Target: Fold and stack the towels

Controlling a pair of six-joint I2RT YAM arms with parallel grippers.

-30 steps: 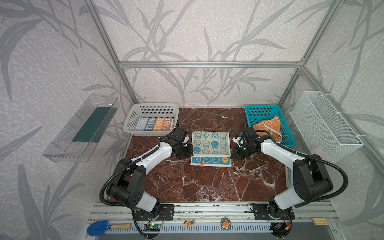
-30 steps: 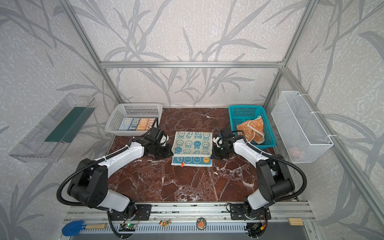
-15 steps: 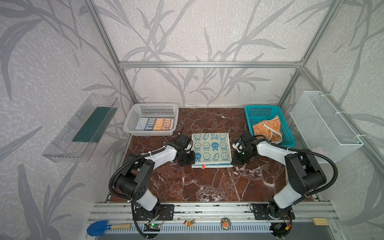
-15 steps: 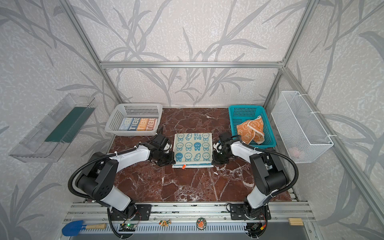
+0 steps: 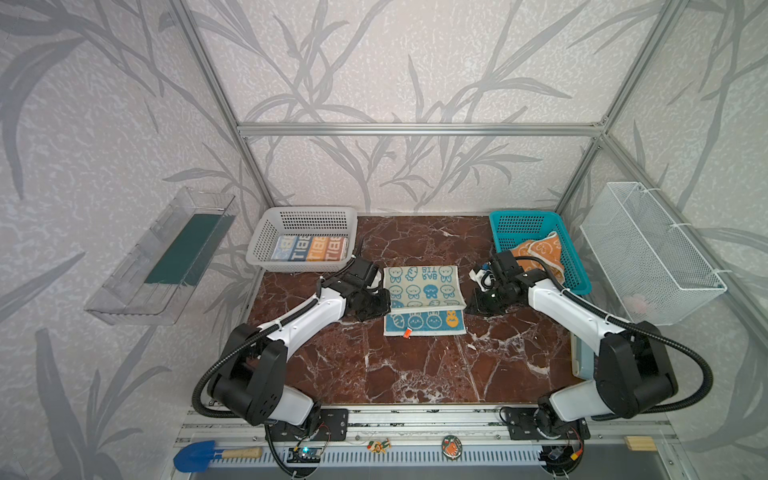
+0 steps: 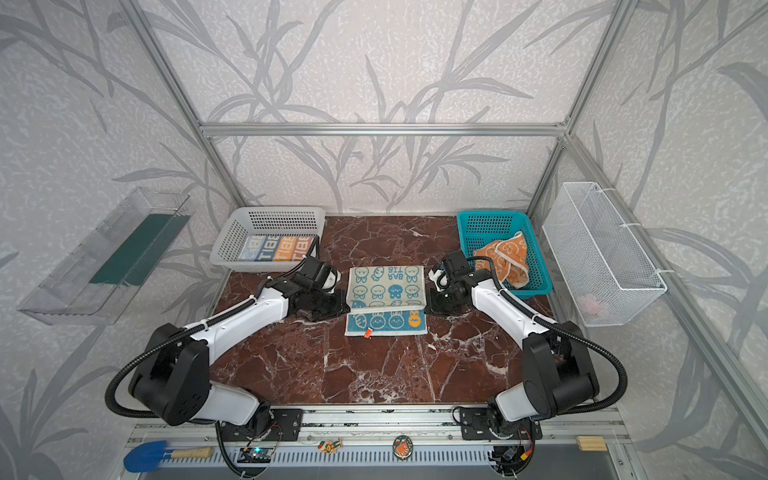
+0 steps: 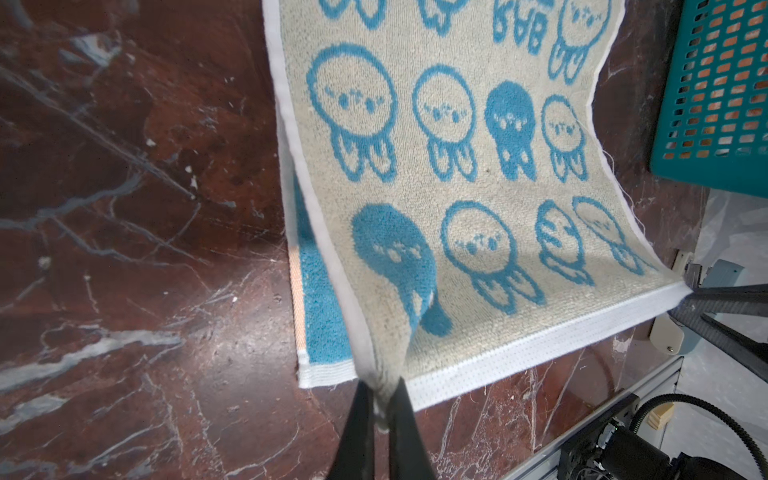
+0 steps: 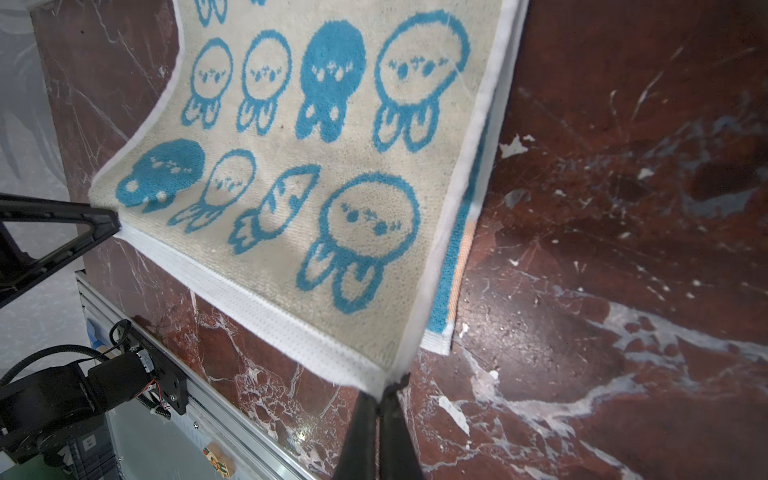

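Note:
A cream towel with blue bunnies (image 5: pixel 422 286) (image 6: pixel 386 286) lies mid-table, its upper layer folded over a blue layer whose front strip still shows. My left gripper (image 5: pixel 385 305) (image 7: pixel 382 399) is shut on the upper layer's front left corner. My right gripper (image 5: pixel 467 307) (image 8: pixel 380 395) is shut on its front right corner. Between them the held edge (image 7: pixel 540 345) (image 8: pixel 257 316) hangs slightly above the table. A striped lettered towel (image 5: pixel 309 248) lies folded in the grey basket (image 5: pixel 307 212). An orange towel (image 5: pixel 538 253) lies crumpled in the teal basket (image 5: pixel 523 216).
A white wire basket (image 5: pixel 648 253) hangs on the right wall and a clear tray (image 5: pixel 162 257) on the left wall. A small orange tag (image 5: pixel 407 332) sticks out at the towel's front edge. A blue scoop (image 5: pixel 195 455) lies on the front rail.
Both grippers drew the held edge toward the front, covering the blue strip, then brought it back a little. The blue strip shows again.

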